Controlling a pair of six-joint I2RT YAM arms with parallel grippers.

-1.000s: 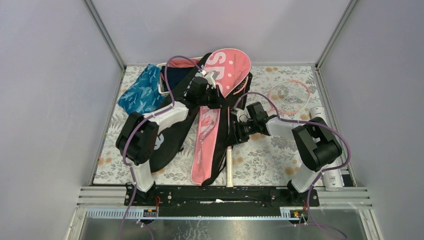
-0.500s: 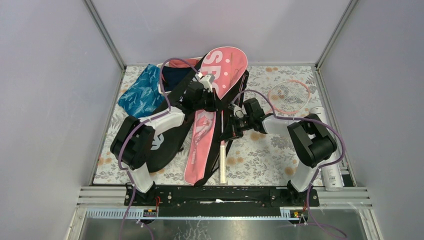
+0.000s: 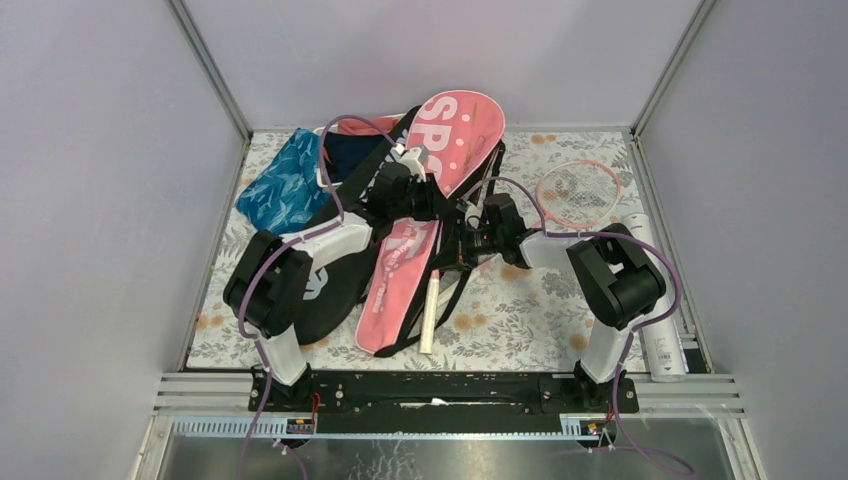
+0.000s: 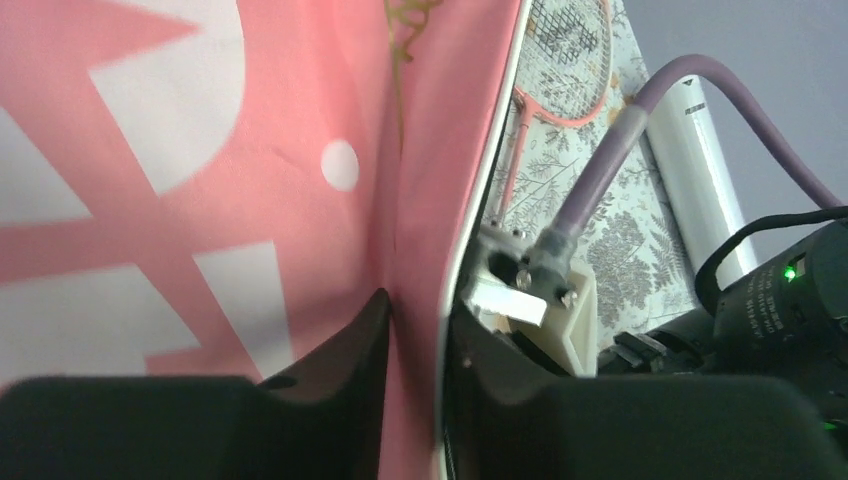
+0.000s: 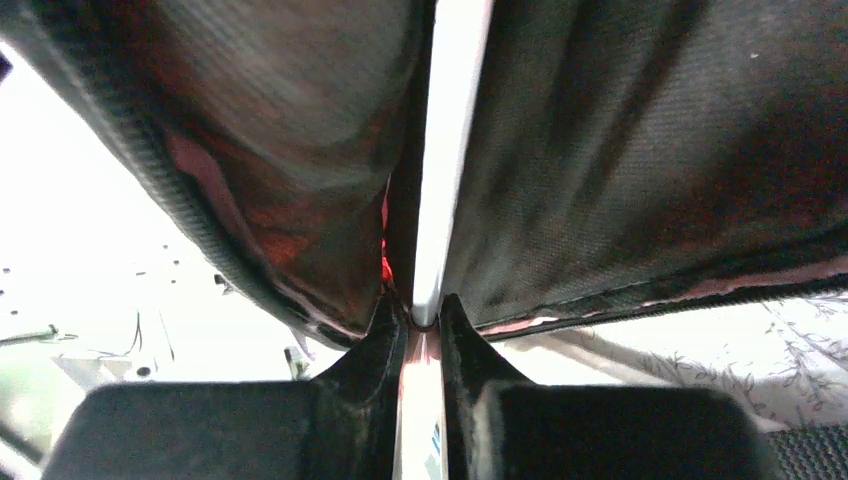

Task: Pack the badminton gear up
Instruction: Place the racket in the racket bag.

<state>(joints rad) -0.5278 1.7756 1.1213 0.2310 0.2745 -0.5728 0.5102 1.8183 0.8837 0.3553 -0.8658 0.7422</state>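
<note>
At mat (image 3: 540, 310) centre, pink bag (image 3: 460, 125) and racket (image 3: 429, 318) sit further left than second ago; right claw (image 5: 422, 318) pinches racket handle, left claw (image 4: 415, 325) is opening around bag edge; handle still protrudes.

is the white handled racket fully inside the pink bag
Partly in: its white handle sticks out of the pink bag, and the right gripper is shut on it at the bag's mouth.

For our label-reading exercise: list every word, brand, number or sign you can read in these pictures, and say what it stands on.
"SP", then a partly hidden letter: large white letters on the pink racket-shaped fabric bag.
Small print lower on the same bag: too small to read.
White mark on the black racket-shaped bag: partly hidden, unreadable.
</note>
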